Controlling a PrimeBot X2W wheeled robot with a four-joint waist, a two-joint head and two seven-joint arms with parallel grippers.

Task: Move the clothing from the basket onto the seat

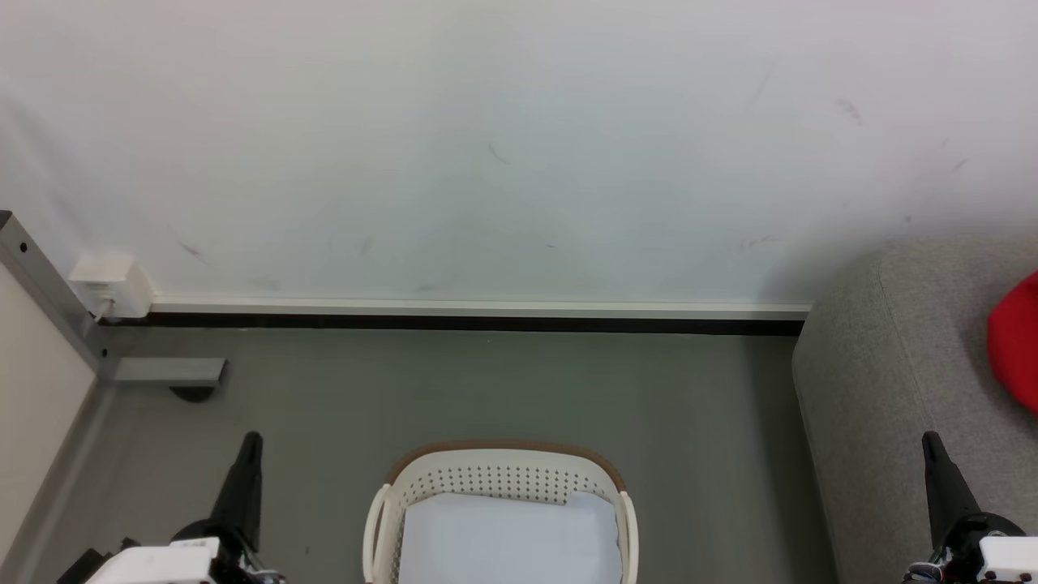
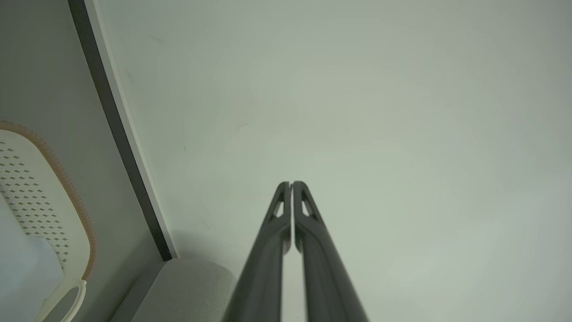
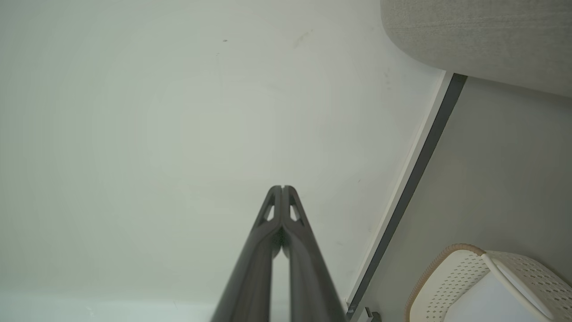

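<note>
The clothing (image 1: 1018, 341), a soft bright red garment, lies on top of the large grey fabric-upholstered seat (image 1: 884, 389) off to my right. I can see just part of it, cut off by the edge of the head view. The cream-white perforated plastic basket (image 1: 503, 478) with a brown woven-look rim stands on the grey floor (image 1: 486, 381) between the two arms. It sits short of the floor's far edge along the white wall (image 1: 519, 162) and apart from the seat.

Inside it I see a flat white pad (image 1: 507, 539) and nothing red, so I judge the transfer done or close to it. The basket's near part is out of frame, so I can't rule out a piece there.

That would explain the pose. The left gripper (image 1: 251, 442) and right gripper (image 1: 931, 442) are parked low on either side of the basket, pointing toward the wall. Both sets of jaws are pressed fully together, tips meeting, holding nothing and touching nothing.
</note>
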